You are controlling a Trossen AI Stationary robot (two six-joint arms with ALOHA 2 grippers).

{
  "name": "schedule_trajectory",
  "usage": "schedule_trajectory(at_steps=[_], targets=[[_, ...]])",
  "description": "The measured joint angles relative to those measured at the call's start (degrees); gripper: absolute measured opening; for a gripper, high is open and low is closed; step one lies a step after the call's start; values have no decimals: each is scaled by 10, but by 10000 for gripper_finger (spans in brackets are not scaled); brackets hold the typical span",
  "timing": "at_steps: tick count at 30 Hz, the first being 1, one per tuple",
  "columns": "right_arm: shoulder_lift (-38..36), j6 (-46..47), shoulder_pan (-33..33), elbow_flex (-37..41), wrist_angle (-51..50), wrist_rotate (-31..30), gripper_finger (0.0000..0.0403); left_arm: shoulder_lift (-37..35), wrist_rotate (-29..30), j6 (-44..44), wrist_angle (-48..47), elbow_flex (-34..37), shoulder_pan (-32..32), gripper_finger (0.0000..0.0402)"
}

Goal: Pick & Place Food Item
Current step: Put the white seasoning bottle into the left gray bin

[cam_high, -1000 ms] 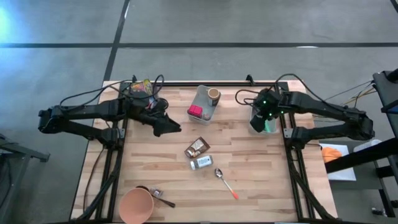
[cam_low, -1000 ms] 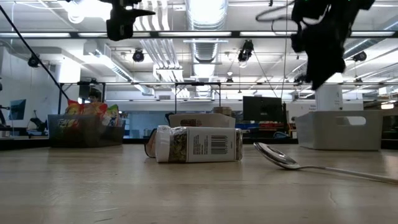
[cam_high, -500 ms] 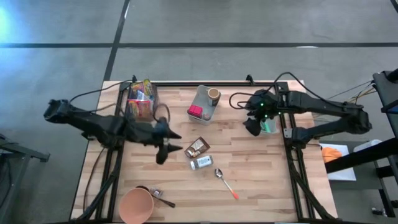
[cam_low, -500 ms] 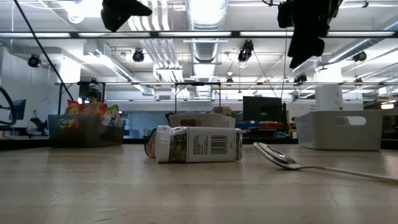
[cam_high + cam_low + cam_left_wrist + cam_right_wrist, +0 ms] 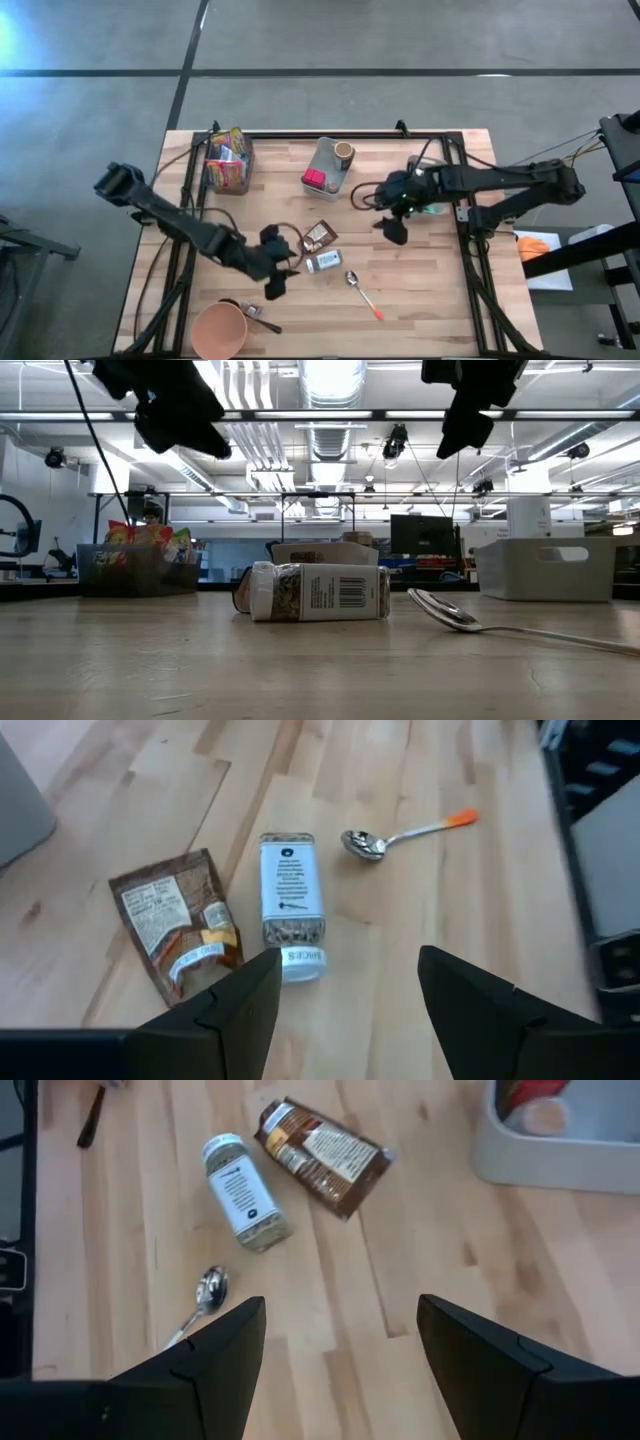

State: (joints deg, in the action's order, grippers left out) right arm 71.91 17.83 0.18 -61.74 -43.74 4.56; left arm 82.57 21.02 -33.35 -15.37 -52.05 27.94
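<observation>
Both arms have swung inward toward the table's middle.
Left gripper (image 5: 272,285) and right gripper (image 5: 395,233) hover with fingers apart, holding nothing; spice jar (image 5: 323,262) lies on its side beside brown pouch (image 5: 317,236).

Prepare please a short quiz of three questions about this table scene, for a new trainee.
1. True or false: the spice jar stands upright.
2. What lies touching the jar's far side? A) brown snack pouch B) orange-handled spoon C) pink cup
3. Fill in: both the left gripper and the right gripper hold ____.

Key:
1. False; it lies on its side.
2. A
3. Nothing; both are open above the wooden table.
</observation>
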Motion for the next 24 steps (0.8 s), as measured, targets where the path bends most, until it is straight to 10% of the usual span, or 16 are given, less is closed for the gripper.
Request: schedule_trajectory(at_steps=[10, 24], targets=[[65, 21, 46, -57, -6, 0, 260, 126, 141, 46, 107, 0, 59, 239], [96, 22, 62, -112, -7, -2, 260, 203, 152, 48, 148, 9, 56, 239]])
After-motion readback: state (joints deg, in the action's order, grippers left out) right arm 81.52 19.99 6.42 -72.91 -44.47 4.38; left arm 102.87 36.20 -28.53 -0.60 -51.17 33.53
